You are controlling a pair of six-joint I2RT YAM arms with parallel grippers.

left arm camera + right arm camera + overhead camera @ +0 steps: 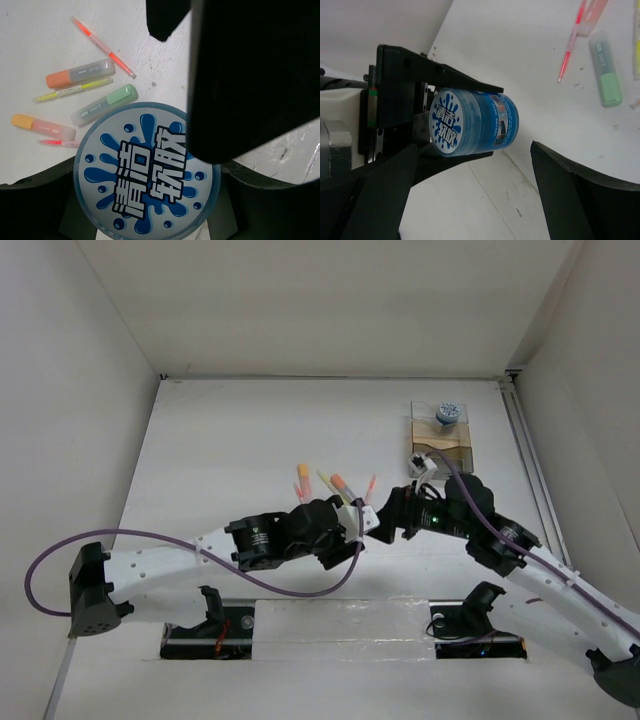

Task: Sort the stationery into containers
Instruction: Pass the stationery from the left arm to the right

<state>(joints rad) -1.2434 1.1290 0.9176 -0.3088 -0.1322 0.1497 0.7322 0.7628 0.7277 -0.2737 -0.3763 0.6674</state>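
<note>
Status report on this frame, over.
Left jaws shut on tub. Right jaws open, facing it. Pens loose on table. Nothing between right jaws and tub.

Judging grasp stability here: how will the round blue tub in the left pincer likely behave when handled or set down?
The blue tub looks like smooth, glossy plastic, so it may slip in the left pincer, which grips its curved wall. Being a cylinder, it would probably roll if laid sideways. It seems rigid, unlikely to squash.

Top camera looks down from high at the near edge, whole counter (250,430) in frame. Left wrist camera's pressed right over the blue tub (145,175); right wrist catches that tub side-on, close.
</note>
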